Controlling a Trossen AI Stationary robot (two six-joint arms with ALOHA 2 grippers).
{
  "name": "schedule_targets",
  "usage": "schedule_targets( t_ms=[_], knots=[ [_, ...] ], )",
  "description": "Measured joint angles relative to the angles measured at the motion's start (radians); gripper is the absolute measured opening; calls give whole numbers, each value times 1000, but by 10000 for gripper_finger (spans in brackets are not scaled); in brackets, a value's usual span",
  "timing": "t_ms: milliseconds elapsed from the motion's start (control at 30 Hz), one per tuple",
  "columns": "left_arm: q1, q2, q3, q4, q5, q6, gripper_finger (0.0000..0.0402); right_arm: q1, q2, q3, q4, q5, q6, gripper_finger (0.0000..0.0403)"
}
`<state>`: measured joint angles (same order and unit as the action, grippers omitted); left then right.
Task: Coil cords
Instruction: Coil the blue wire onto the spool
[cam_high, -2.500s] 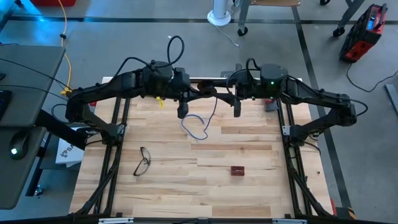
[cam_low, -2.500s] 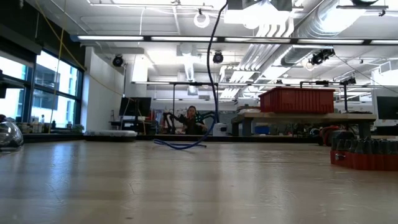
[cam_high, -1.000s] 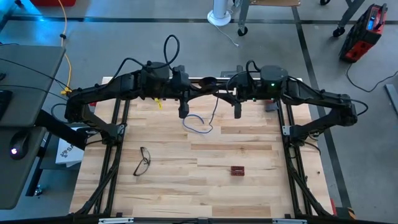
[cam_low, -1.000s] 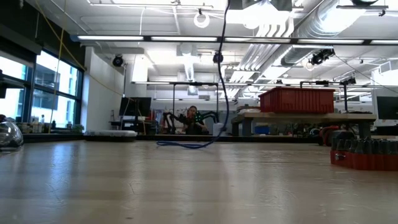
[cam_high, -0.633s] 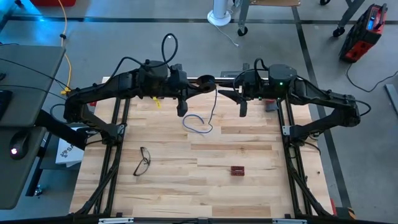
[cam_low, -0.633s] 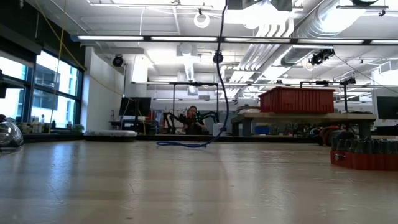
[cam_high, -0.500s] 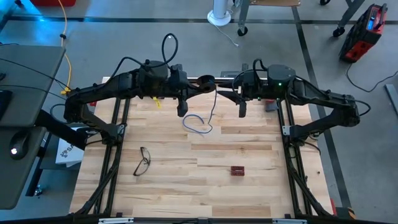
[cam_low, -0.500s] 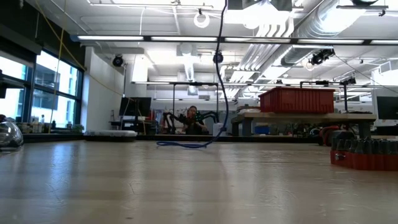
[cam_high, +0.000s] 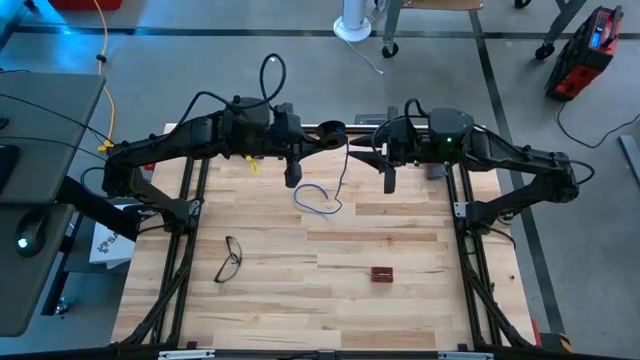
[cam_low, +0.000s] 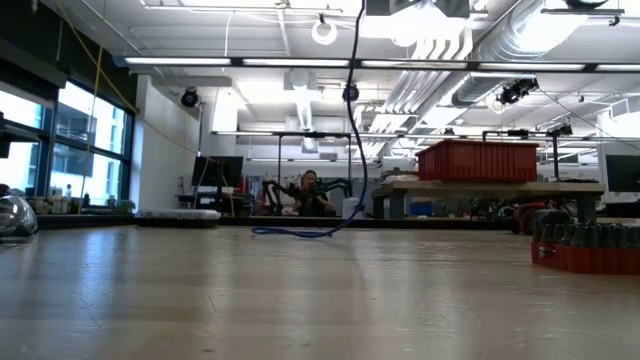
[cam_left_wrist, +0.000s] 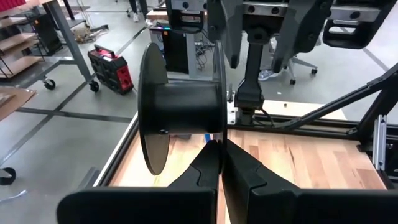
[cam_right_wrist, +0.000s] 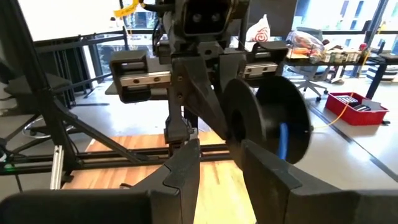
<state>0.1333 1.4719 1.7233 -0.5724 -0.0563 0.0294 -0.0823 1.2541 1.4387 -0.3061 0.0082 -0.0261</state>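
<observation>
On the table (cam_high: 400, 300) there is one cord, one pair of eyeglasses and one small red block, and above it one black spool held in the air. The cord (cam_high: 318, 198) is thin and blue-and-dark: part of it lies as a loose open loop on the wood near the middle of the far edge, not a tight coil, and one strand rises from the loop up to the spool (cam_high: 331, 133); in the low view it shows as a flat blue loop (cam_low: 298, 233) with a dark line climbing out of the top of the picture. The left gripper (cam_left_wrist: 219, 163) has its fingers pressed together on the rim of the spool's flange (cam_left_wrist: 180, 106), holding the spool above the far edge. The right gripper (cam_right_wrist: 221, 165) hangs just beside the spool, facing it, its fingers spread and holding nothing. The eyeglasses (cam_high: 229, 259) lie toward the left edge, well apart from the loop. The red block (cam_high: 381, 274) sits nearer the front edge, right of centre.
</observation>
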Motion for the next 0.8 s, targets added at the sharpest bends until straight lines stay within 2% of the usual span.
schedule_targets(
  t_ms=[667,800],
  knots=[
    [0,0,0,-6,-13,7,0,0,30,0,-2,0,-23,110],
    [0,0,0,-7,21,9,0,0,32,0,15,15,-49,110]
  ],
)
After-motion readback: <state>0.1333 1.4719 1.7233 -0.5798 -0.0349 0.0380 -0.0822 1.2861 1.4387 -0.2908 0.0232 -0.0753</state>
